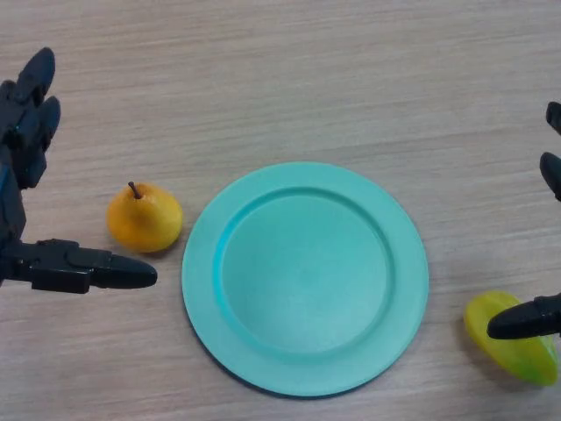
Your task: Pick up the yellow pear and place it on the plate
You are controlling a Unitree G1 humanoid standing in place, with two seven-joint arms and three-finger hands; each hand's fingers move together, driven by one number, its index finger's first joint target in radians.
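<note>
A yellow-orange pear with a dark stem sits on the wooden table, just left of the teal plate. My left hand is at the left edge, open, its fingers stretched above the pear and its thumb pointing right just below the pear, not touching it. At the right edge my right hand shows only partly, open, with its thumb lying over a yellow-green fruit.
The plate holds nothing and lies in the middle of the wooden table. The yellow-green fruit lies right of the plate near the front right corner.
</note>
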